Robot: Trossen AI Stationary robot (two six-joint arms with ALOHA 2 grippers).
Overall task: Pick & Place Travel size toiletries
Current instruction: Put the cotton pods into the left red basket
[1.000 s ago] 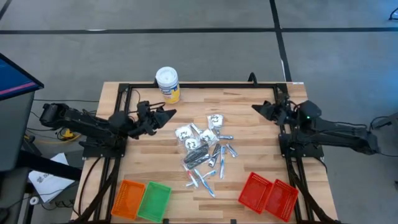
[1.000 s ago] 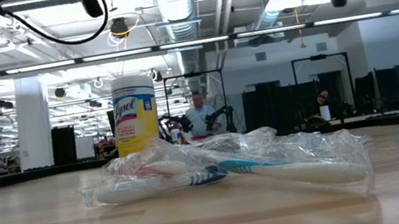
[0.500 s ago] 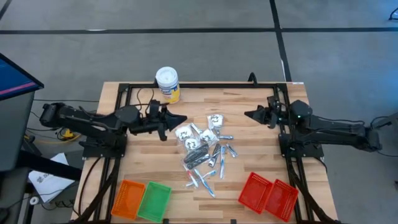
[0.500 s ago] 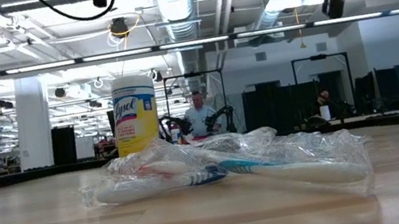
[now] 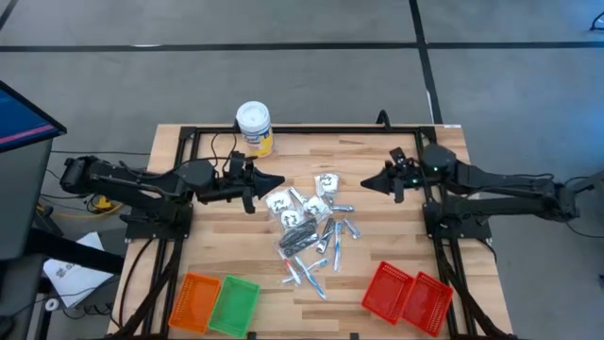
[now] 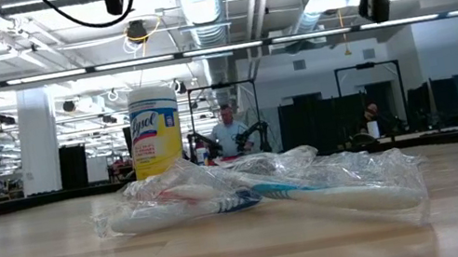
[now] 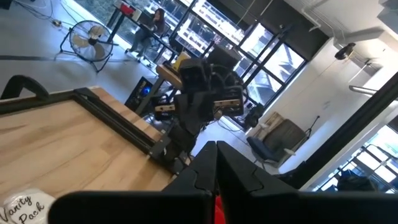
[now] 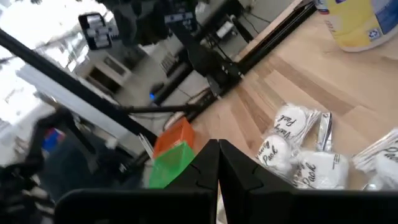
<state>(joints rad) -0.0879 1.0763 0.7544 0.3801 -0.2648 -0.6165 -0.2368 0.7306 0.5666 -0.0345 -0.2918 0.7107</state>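
Note:
The travel size toiletries (image 5: 311, 227) lie in a loose pile at the table's middle: white square sachets (image 8: 292, 146), silvery sticks and clear-wrapped toothbrushes (image 6: 259, 194). My left gripper (image 5: 279, 180) hovers shut above the table, just left of the pile and pointing at it; its shut fingers (image 7: 208, 168) show in the left wrist view beside one sachet (image 7: 22, 208). My right gripper (image 5: 364, 185) hovers shut just right of the pile, also pointing toward it, fingers (image 8: 208, 163) together. Neither touches anything.
A white-lidded yellow canister (image 5: 255, 127) stands at the far edge. Orange (image 5: 193, 300) and green (image 5: 234, 307) mesh baskets sit at the near left, two red ones (image 5: 408, 295) at the near right. Black frame rails (image 5: 302, 129) border the table's far edge and sides.
My left gripper has moved toward the pile, sunk a little and tipped up to level, then held still. My right gripper has reached from the table's right edge toward the pile, swinging toward the near side. Both stayed shut. The toiletries have not moved.

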